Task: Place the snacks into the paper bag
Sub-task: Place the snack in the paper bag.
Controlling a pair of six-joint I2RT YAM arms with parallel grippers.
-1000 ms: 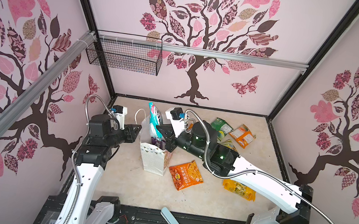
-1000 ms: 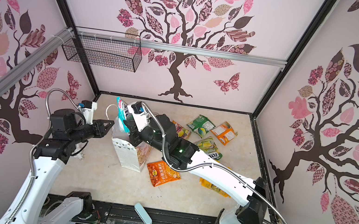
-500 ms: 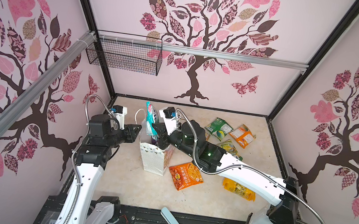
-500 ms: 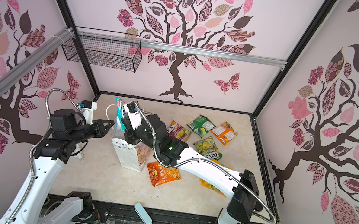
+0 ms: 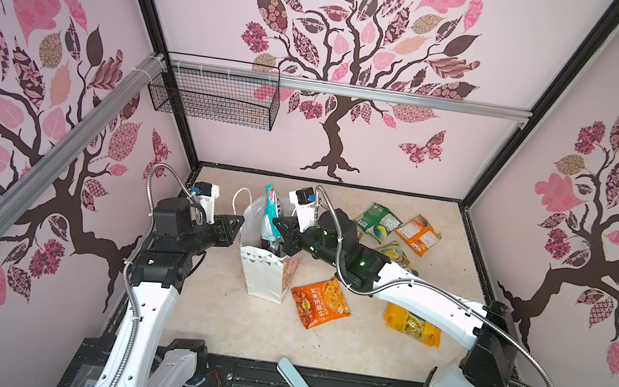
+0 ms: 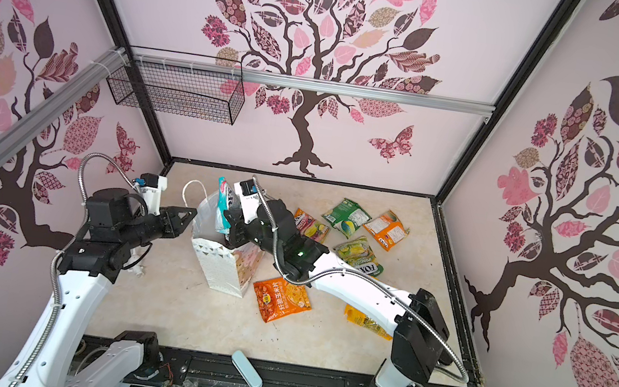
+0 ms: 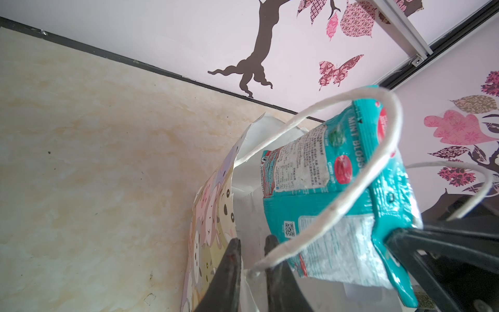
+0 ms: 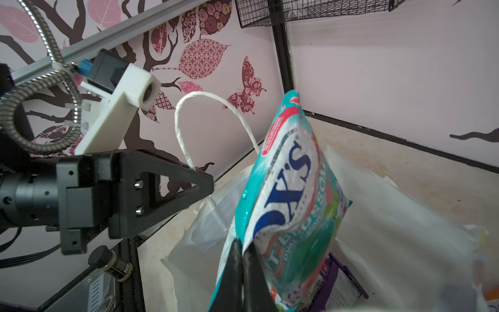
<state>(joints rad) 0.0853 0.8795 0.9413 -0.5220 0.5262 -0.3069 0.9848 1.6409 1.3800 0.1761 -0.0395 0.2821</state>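
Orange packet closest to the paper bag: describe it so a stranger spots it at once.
Find the upright white paper bag. Lying flat beside its base is the orange packet. Unlike the orange-and-white packet farther back, it is deep red-orange and carries bold Chinese characters.

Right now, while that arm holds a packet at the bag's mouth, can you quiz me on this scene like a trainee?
1. True or false: the right gripper is shut on the teal packet.
2. Where does the left gripper pinch the paper bag? A) the wall by its rim B) its base C) nowhere
3. Fill in: the packet lying in the bag is coloured ___.
Key: 1 true; 2 A; 3 purple.
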